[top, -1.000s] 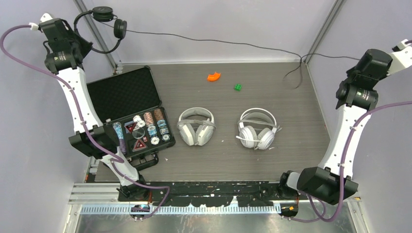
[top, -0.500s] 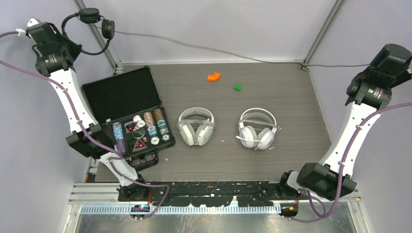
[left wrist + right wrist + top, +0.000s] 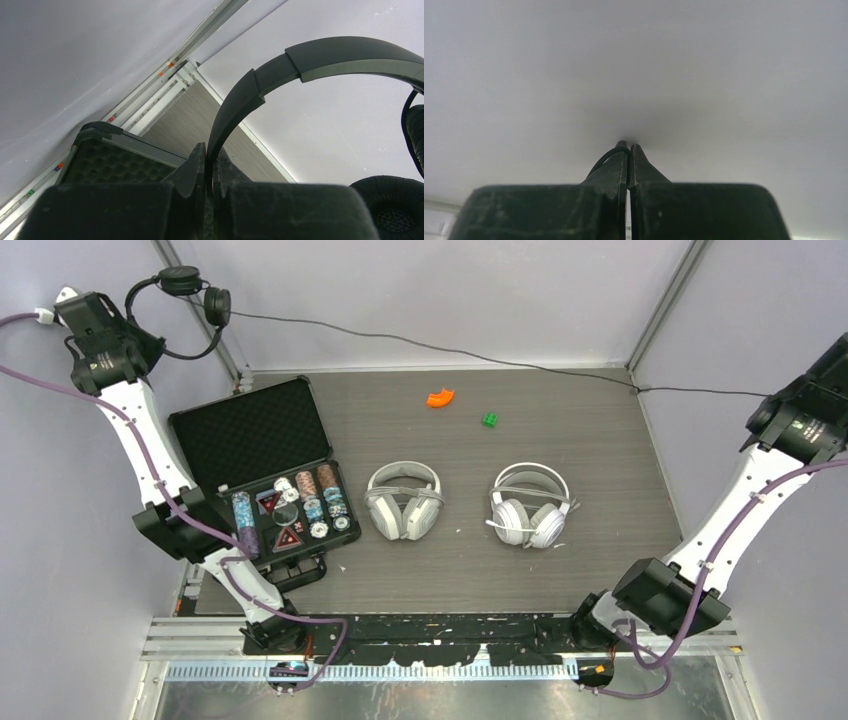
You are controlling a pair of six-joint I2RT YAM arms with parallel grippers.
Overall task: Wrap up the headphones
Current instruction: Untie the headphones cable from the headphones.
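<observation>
The black headphones (image 3: 183, 282) hang in the air at the back left corner. My left gripper (image 3: 210, 155) is shut on their thin headband (image 3: 350, 55), and one ear pad (image 3: 395, 205) shows at the lower right. Their black cable (image 3: 430, 345) runs taut across the back wall to the far right. There my right gripper (image 3: 629, 146) is shut on the cable (image 3: 606, 157), facing a blank wall. Two pale over-ear headphones lie on the table, one grey (image 3: 403, 500) and one white (image 3: 530, 505).
An open black case (image 3: 250, 435) with poker chips sits at the table's left. An orange piece (image 3: 439, 398) and a green block (image 3: 489, 420) lie near the back. The right arm (image 3: 795, 425) leans out over the right table edge.
My right arm swung out to the right and drew the cable straight, so the slack at the back right corner is gone. The left arm shifted slightly left with the headphones.
</observation>
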